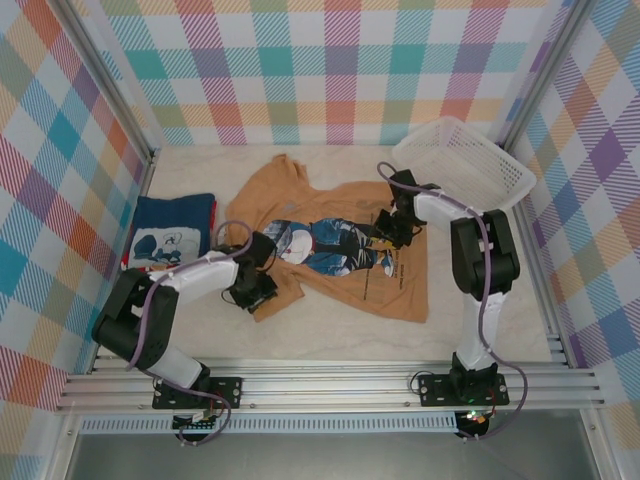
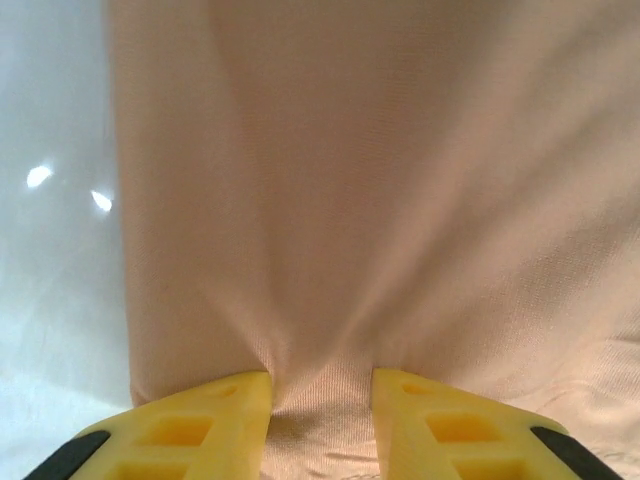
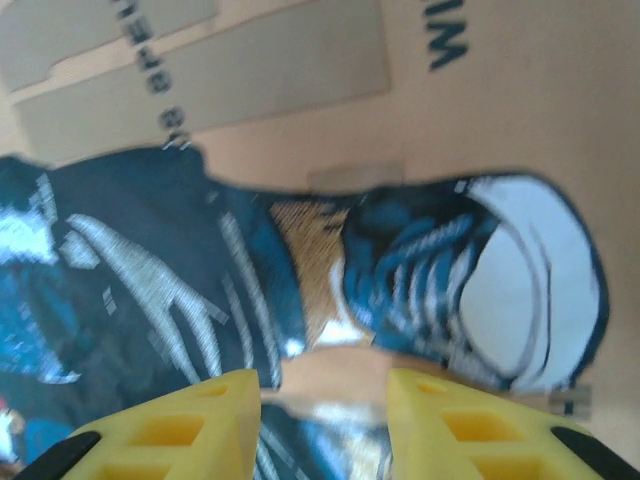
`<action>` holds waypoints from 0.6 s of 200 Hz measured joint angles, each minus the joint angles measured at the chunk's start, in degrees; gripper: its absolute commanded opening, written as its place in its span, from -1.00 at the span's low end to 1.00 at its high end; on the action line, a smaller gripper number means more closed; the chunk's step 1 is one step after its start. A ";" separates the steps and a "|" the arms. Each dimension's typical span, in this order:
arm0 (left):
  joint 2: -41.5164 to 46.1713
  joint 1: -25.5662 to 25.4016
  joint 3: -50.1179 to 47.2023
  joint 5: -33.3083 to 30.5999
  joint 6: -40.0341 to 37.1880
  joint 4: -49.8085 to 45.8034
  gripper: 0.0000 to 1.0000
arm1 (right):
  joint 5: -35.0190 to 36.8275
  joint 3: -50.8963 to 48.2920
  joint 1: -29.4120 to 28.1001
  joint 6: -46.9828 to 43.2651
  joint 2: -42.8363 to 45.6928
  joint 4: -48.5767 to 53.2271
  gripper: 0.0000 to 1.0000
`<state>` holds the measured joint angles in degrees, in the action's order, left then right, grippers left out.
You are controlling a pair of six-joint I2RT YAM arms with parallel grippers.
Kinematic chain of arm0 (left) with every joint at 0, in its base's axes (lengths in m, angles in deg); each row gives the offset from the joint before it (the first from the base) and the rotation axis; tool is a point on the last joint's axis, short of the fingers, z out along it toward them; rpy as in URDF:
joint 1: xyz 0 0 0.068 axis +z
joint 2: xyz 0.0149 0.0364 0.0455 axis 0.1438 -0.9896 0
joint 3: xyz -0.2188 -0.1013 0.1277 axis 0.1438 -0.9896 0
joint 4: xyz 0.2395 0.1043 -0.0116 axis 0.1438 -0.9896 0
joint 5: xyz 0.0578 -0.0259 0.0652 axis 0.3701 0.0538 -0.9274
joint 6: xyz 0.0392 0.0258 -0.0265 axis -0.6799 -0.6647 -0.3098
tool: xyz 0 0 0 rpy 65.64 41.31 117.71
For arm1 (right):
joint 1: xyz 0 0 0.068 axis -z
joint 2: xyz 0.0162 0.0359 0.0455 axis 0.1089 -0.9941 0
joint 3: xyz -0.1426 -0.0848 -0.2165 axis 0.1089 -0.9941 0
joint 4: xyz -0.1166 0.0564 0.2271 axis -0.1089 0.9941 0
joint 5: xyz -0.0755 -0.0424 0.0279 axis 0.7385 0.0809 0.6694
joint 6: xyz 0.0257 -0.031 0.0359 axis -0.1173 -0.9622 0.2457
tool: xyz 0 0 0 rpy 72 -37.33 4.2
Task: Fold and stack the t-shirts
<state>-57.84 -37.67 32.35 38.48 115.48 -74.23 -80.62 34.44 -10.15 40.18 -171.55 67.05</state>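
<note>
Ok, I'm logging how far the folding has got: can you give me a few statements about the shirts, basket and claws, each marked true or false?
1. The navy t-shirt lies folded at the left. True.
2. The tan-orange t-shirt is already folded. False: it lies spread out, print up.
3. The white mesh basket stands at the near left corner. False: it sits at the far right corner.
4. The left claw has tan-orange fabric pinched between its fingers. True.
5. The right claw is over the navy t-shirt. False: it is over the tan-orange t-shirt's cartoon print.
</note>
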 measured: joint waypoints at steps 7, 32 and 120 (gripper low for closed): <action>1.29 -1.18 -1.09 0.02 0.98 -0.59 -0.32 | 0.04 0.50 0.17 0.09 -0.66 0.44 -0.23; 4.98 -3.58 -4.24 0.20 3.96 -3.69 -0.32 | 1.01 5.35 0.31 0.09 -2.82 2.29 -0.23; 7.41 -4.50 -6.16 1.05 6.69 -10.23 -0.33 | 3.72 18.51 1.38 0.24 -11.34 9.51 -0.21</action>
<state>-50.43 -42.18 26.18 39.53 122.17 -84.46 -76.90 52.95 -8.77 40.42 -182.89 76.55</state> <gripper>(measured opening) 0.334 0.393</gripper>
